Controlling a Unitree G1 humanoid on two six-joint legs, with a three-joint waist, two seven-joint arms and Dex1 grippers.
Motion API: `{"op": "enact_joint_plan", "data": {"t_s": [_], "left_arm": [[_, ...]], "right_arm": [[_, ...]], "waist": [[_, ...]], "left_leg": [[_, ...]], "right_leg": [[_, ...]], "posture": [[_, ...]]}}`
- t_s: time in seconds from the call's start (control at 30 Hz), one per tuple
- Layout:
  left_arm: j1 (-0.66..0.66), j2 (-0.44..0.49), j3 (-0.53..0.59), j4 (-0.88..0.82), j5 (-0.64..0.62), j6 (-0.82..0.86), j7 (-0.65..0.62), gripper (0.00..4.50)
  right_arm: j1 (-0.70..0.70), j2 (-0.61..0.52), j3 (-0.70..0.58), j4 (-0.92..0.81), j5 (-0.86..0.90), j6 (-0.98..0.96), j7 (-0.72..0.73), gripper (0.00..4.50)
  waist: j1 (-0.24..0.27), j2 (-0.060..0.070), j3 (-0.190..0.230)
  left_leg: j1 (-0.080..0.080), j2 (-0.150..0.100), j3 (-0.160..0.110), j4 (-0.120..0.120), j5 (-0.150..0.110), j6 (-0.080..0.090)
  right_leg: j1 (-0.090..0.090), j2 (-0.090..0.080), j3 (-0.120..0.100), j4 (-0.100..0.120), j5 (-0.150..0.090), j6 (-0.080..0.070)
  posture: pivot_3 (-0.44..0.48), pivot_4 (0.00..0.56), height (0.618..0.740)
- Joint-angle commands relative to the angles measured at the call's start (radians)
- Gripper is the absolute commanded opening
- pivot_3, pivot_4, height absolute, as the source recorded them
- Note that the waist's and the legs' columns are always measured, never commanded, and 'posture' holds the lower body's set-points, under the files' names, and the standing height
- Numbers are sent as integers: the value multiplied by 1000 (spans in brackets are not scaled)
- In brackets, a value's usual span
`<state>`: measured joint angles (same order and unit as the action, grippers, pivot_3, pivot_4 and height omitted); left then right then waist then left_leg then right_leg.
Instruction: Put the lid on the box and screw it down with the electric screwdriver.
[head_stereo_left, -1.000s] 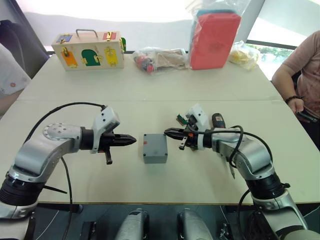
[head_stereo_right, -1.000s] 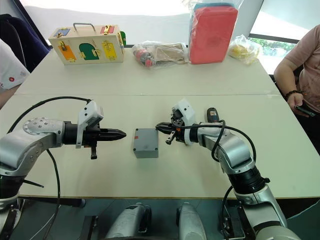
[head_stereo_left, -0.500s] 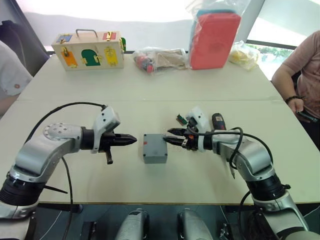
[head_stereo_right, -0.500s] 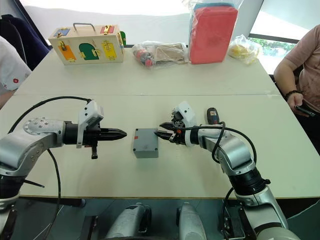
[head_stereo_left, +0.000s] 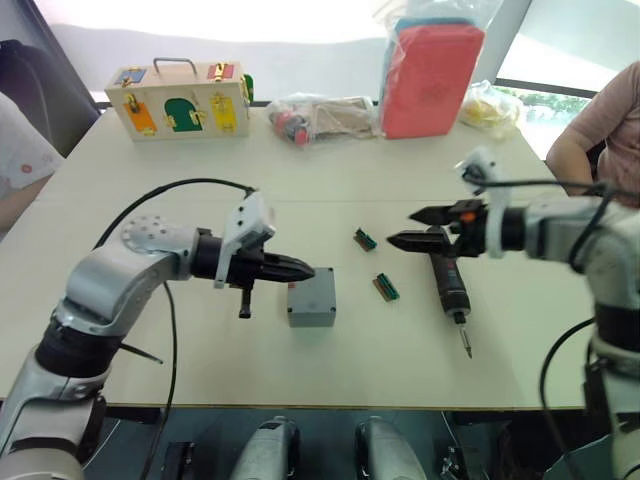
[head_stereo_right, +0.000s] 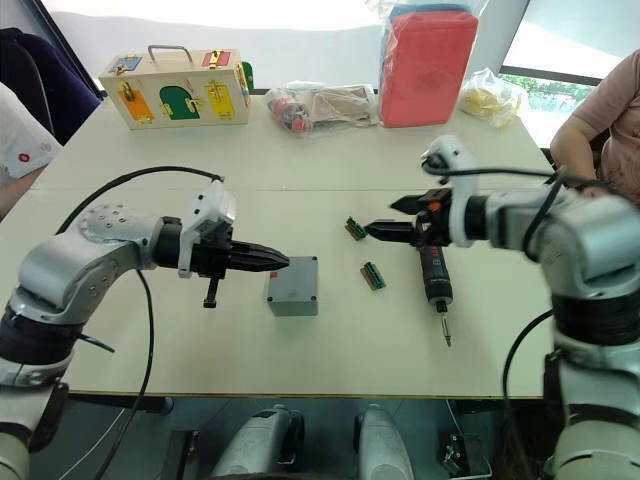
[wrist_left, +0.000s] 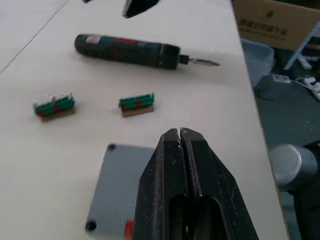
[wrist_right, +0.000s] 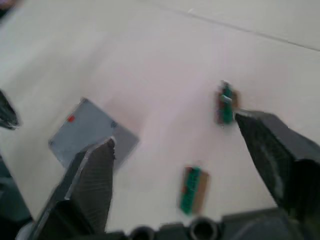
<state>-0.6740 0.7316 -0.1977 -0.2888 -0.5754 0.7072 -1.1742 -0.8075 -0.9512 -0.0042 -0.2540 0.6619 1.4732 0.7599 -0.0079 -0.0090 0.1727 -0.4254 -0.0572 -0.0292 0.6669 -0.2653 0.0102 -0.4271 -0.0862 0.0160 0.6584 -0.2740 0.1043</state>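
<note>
The grey box (head_stereo_left: 311, 297) stands mid-table with a small red mark on it. Its flat top with corner screw holes (wrist_left: 115, 185) looks like the lid seated on it; I can make out no seam. My left gripper (head_stereo_left: 305, 271) is shut, its tip over the box's left top edge; whether it touches is unclear. The electric screwdriver (head_stereo_left: 447, 285) lies flat on the table to the right of the box, bit toward me. My right gripper (head_stereo_left: 403, 226) hangs open and empty above the table, just behind the screwdriver.
Two small green terminal blocks (head_stereo_left: 364, 238) (head_stereo_left: 385, 287) lie between box and screwdriver. At the back stand a wooden latch box (head_stereo_left: 178, 100), bagged items (head_stereo_left: 320, 118) and a red case (head_stereo_left: 430, 75). A person's arm (head_stereo_left: 600, 130) is at the right, a sleeve (head_stereo_left: 20, 160) at the left.
My right gripper opened and drew back up and to the right from the box, uncovering the screwdriver and green blocks. My left gripper moved right, over the box's edge.
</note>
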Motion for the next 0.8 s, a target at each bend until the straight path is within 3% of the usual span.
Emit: {"op": "enact_joint_plan", "data": {"t_s": [0.03, 0.2, 0.3, 0.67, 0.8], "left_arm": [[-46, -20, -66, 40, 78, -101, -55, 0], [-59, -34, -136, 83, 194, -204, -77, 0], [-49, -47, -139, 102, 212, -227, -77, 0], [38, -44, -82, 11, 191, -142, -9, 0], [65, -45, -60, -25, 174, -109, 23, 0]], "right_arm": [[-71, -95, 108, 121, 18, 137, -8, 4444], [-164, -123, 244, 334, 97, 141, -68, 4444], [-178, -80, 285, 432, 123, 141, -137, 4444], [-178, -18, 430, 478, 95, 141, -153, 4444], [-160, -6, 461, 452, 69, 141, -129, 3545]], "waist": [[-4, -1, 0], [-9, 0, 0], [-5, 0, 0], [-5, 0, 0], [-3, -1, 0]], "left_leg": [[0, 0, 1, 0, 0, 0], [1, 0, 4, 0, -1, 3], [0, 1, 3, 0, -1, 3], [-1, 0, 3, 1, -2, 3], [-1, 0, 3, 1, -2, 3]], "right_leg": [[1, 0, 0, -1, 0, 0], [0, 0, 3, -1, 0, 0], [0, 0, 2, -2, 0, 0], [-1, 0, 2, -2, 0, 0], [0, 0, 2, -1, 0, 0]], "posture": [[0, 150, 738], [0, 150, 738], [0, 150, 738], [0, 150, 738], [0, 150, 738]]}}
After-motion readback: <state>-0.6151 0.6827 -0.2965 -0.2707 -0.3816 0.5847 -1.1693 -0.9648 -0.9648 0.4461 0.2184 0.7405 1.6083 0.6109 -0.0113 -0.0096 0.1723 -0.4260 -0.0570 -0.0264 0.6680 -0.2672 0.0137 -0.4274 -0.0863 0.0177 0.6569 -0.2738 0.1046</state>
